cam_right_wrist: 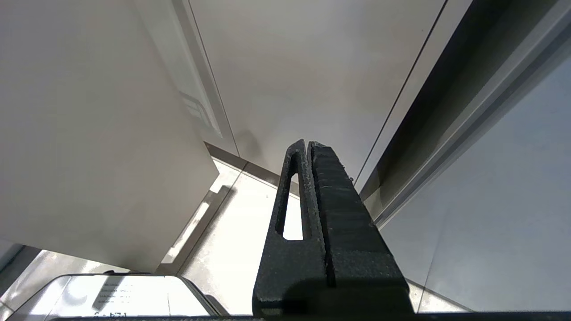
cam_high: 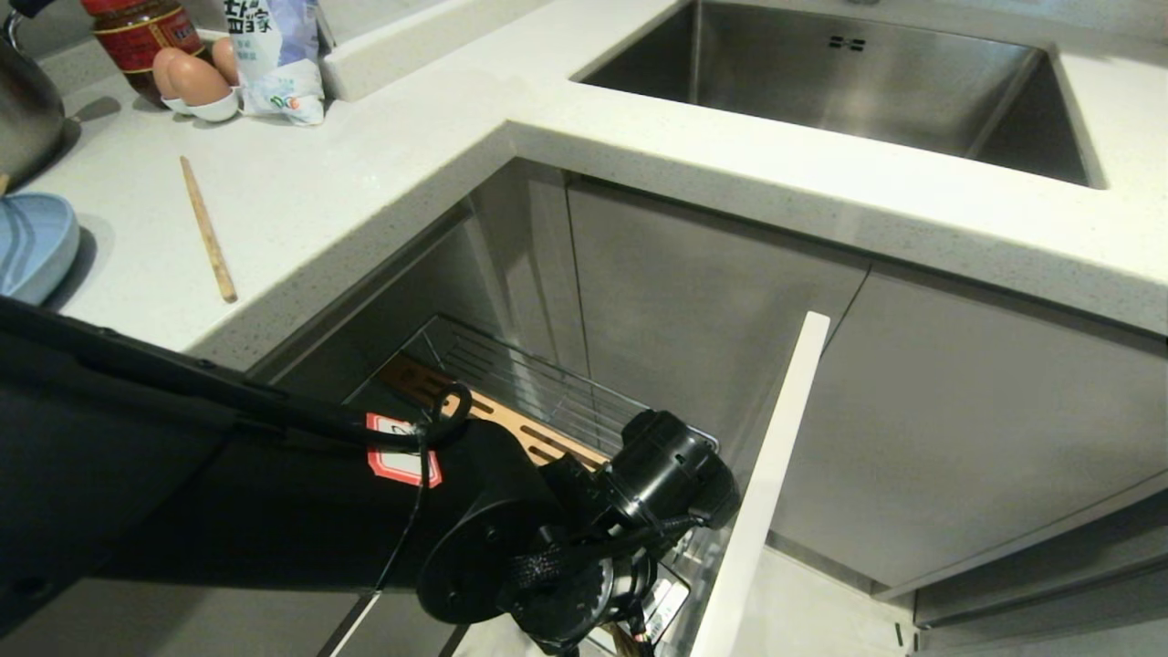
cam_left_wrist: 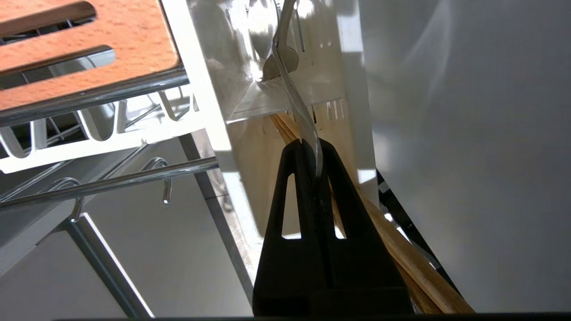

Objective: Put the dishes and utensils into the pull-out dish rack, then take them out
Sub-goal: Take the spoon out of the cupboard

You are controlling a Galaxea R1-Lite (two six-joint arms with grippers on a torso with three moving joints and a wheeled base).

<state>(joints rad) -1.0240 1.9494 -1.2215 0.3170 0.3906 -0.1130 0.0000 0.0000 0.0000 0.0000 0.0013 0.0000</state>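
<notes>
Head view: left arm reaches down into the pull-out dish rack [cam_high: 511,383]; one chopstick [cam_high: 208,229] lies on the counter. Left wrist view: left gripper [cam_left_wrist: 317,149] clamped on a silver utensil handle [cam_left_wrist: 298,104] standing in the white caddy [cam_left_wrist: 312,84], wooden chopsticks [cam_left_wrist: 401,254] alongside. Right wrist view: right gripper [cam_right_wrist: 308,145] closed, empty, near the cabinet fronts.

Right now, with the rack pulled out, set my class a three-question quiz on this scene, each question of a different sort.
1. True or false: the left end effector is closed on a metal utensil handle in the white caddy.
2. Which lies on the counter beside the blue dish? A) chopstick B) fork C) knife
3. Fill in: the right end effector is ___, holding nothing.

Key: 1 true; 2 A, the chopstick; 3 shut.
</notes>
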